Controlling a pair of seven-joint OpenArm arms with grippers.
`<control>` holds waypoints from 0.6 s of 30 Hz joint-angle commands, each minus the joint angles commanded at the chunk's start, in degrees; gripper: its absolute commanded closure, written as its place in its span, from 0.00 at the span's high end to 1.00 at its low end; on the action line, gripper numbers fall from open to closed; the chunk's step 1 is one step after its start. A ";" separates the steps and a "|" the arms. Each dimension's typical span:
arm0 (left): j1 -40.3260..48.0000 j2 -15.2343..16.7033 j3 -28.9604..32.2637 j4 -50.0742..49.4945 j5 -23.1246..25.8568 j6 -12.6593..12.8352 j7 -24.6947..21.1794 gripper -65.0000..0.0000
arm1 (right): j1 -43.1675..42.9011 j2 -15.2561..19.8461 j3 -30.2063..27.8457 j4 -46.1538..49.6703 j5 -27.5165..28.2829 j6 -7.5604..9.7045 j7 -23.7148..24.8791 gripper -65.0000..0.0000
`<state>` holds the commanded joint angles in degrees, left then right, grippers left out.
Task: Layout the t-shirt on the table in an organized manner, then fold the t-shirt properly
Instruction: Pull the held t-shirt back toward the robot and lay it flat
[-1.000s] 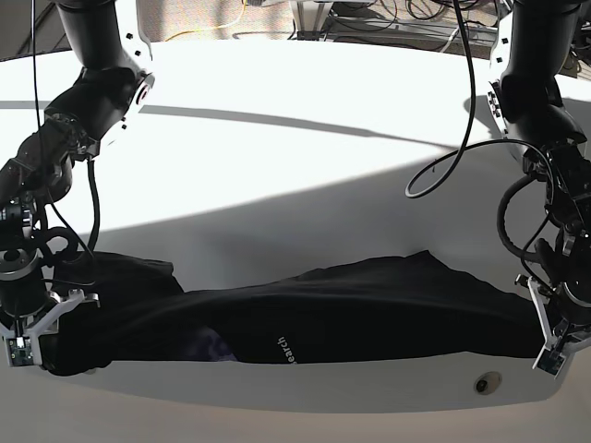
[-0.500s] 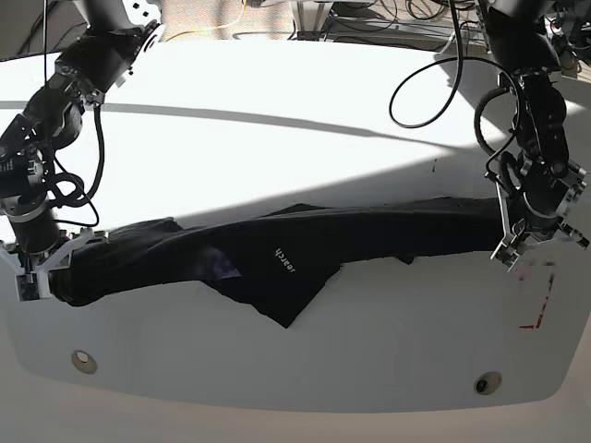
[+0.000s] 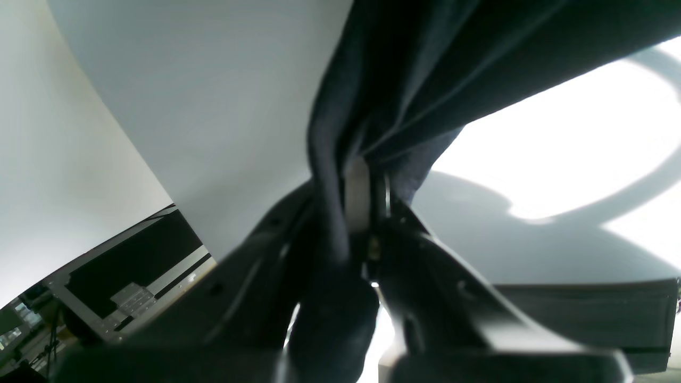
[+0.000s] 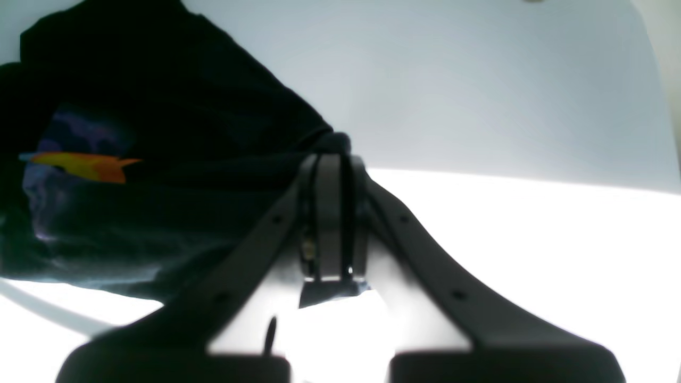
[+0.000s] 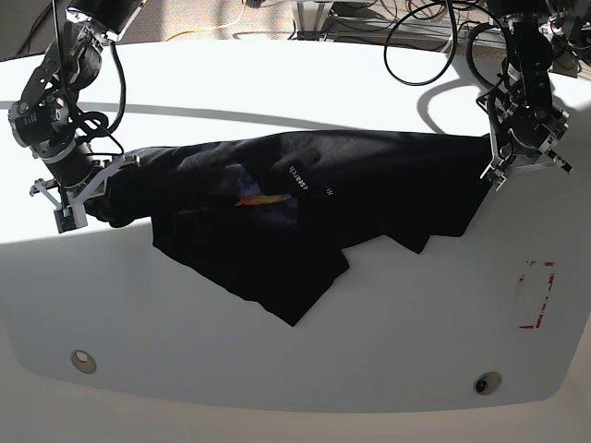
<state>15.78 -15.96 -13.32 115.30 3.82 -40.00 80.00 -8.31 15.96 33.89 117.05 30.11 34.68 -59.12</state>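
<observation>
Nearest us, under both hands, we see the table (image 5: 305, 369) with two metal discs (image 5: 83, 357) and the red mark (image 5: 536, 295) below our left gripper (image 5: 503, 171). Just above, the shirt (image 5: 305, 212) hangs between our two hands, its free edge sagging in a ragged point toward the near rim. It is soft, light, limp cloth; it will droop and bunch wherever we leave it unsupported, so we judge corners or shoulder seams the places to hold. Our left gripper is clamped on a gathered fold (image 3: 340, 175) of the shirt. Our right gripper (image 5: 83, 208) is pinched on the opposite end, cloth bunched at its tips (image 4: 332, 146). The orange print (image 5: 263, 198) sits between the hands, nearer the right one, white lettering (image 5: 309, 182) beside it.
</observation>
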 joint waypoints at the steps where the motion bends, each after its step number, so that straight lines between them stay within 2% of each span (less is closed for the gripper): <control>1: 1.67 0.00 0.00 0.00 0.00 0.00 0.00 0.00 | -1.41 0.00 0.70 0.00 0.79 0.00 0.00 0.00; 8: 9.85 0.00 -0.09 0.00 0.00 0.00 -0.31 0.00 | -9.32 0.09 5.71 0.00 5.89 0.00 0.00 0.00; 13: 15.65 0.00 -0.09 0.00 0.00 0.00 -1.19 0.00 | -15.74 1.41 7.74 0.00 10.20 -0.09 0.00 0.00; 18: 18.02 -0.26 -0.09 0.00 0.00 0.00 -1.19 0.00 | -19.43 1.41 9.76 0.00 12.66 -0.09 0.00 0.00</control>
<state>33.80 -16.22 -13.41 115.30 3.82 -40.00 78.81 -27.74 17.36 43.65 117.05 42.77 34.59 -59.12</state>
